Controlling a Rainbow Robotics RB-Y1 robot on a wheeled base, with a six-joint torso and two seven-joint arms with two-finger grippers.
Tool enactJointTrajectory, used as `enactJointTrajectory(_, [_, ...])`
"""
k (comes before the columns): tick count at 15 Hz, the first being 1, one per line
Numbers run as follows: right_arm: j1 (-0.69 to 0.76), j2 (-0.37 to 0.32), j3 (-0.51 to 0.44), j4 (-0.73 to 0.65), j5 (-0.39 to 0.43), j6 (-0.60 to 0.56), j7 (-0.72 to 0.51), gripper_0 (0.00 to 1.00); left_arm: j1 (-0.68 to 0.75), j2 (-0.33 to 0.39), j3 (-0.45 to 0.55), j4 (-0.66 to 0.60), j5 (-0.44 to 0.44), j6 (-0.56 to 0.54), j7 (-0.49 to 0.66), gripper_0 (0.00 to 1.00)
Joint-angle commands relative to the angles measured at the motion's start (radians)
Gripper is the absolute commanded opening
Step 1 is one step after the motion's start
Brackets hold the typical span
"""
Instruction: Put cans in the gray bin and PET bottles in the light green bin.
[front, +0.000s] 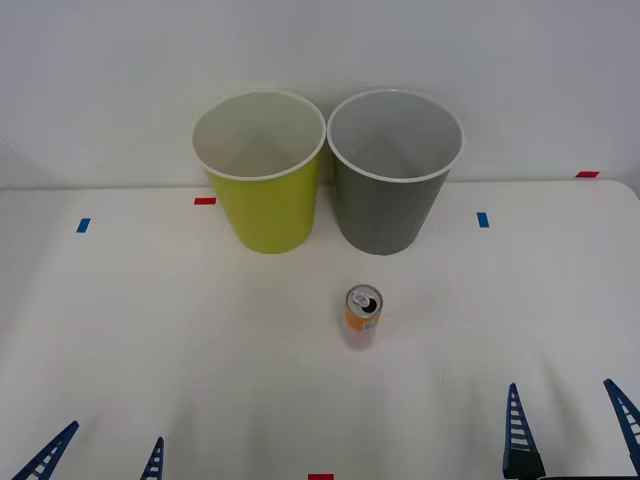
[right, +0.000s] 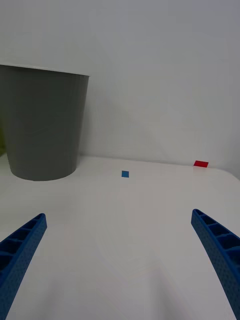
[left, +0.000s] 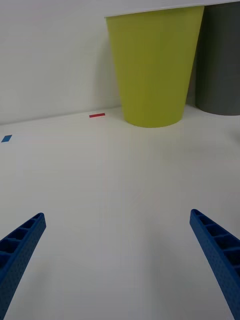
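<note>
At the near edge of the white table (front: 120, 340), both arms are low and held back. The left gripper (front: 100, 455) sits at about 7 o'clock in the front view, its two blue ribbed fingers spread wide with nothing between them. The right gripper (front: 568, 425) sits at about 5 o'clock, fingers likewise splayed far apart and empty, tips pointing toward the far wall. In each wrist view the fingers stand at opposite corners over bare tabletop, the left gripper (left: 120, 260) facing the bins from the near left, the right gripper (right: 120, 260) looking past the gray bin's side.

Farther in, just below the table's centre, the can (front: 362, 315) stands upright by itself, silver top with pull-tab up, orange above and pale pink below. It is well apart from both grippers, nearer the right one, which lies at its 4 o'clock.

Beyond the can, at its 12 o'clock, stands the gray bin (front: 390, 215), upright with a white rim. Just beside it, at the can's 11 o'clock, is the light green bin (front: 268, 210); their rims are almost touching. Small red and blue tape marks (front: 205, 201) dot the table.
</note>
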Motion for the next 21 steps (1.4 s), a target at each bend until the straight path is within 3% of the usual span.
enactJointTrajectory(1, [0.000,0.000,0.000,0.000,0.000,0.000,0.000,1.00,0.000,0.000,0.000,0.000,0.000,0.000,0.000,1.00])
enactJointTrajectory(21, [0.000,0.000,0.000,0.000,0.000,0.000,0.000,1.00,0.000,0.000,0.000,0.000,0.000,0.000,0.000,1.00])
